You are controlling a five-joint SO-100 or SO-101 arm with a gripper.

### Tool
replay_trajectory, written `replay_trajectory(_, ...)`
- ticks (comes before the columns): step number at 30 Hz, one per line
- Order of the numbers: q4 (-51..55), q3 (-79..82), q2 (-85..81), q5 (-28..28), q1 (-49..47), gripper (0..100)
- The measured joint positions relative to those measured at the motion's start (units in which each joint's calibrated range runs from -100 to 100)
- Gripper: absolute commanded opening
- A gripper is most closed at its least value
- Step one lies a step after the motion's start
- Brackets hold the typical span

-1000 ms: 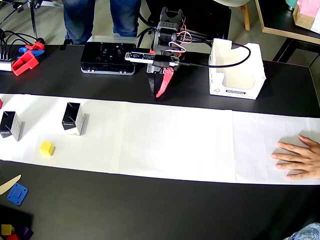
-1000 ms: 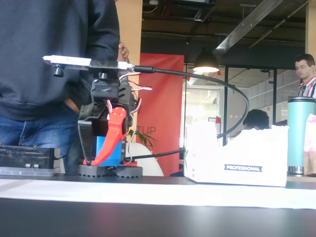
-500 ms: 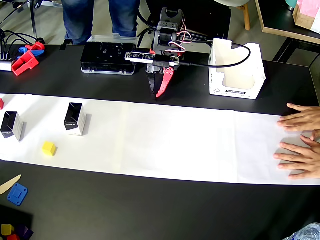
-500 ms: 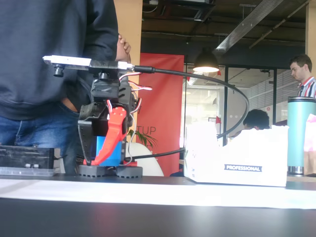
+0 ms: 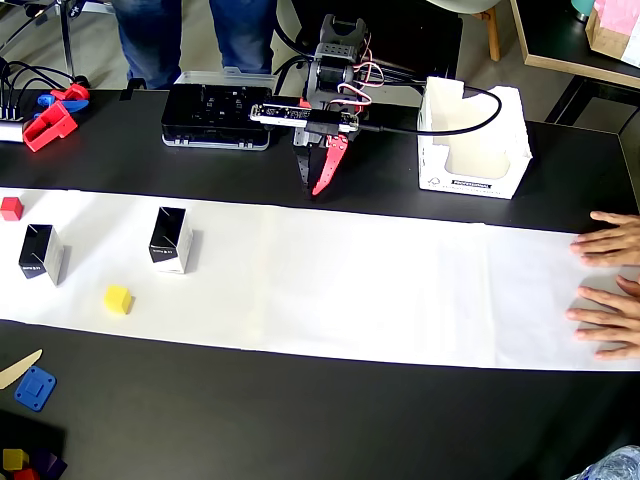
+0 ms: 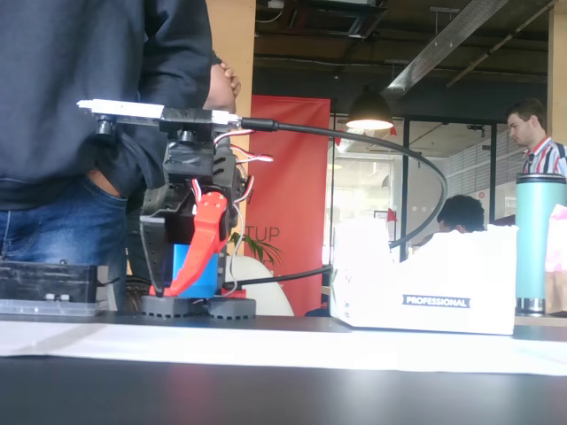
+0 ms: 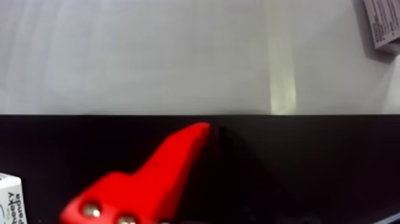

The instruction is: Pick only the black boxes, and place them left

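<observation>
Pincer closed and empty at the paper's far edge; overhead, nearest black box stands upright around 8 o'clock, the other box farther out.

Gripper pointing down, white carton right, person behind

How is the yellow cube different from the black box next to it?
In the overhead view, the yellow cube is plain yellow, while the nearer black box has a glossy black face with tiny white print and white sides. The cube is small and squat; the box looks bigger and taller. The cube lies nearer the paper's bottom edge, the box further up. Both rest on the white paper strip, untouched by the pincer.
</observation>
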Motion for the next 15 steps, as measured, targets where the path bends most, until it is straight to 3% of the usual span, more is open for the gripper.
replay_trajectory(7,0.0,-0.3,0.0,0.0,0.0,0)
replay_trajectory(11,0.0,-2.2,0.1,0.0,0.0,19)
replay_trajectory(15,0.1,-10.3,9.0,0.4,0.0,21)
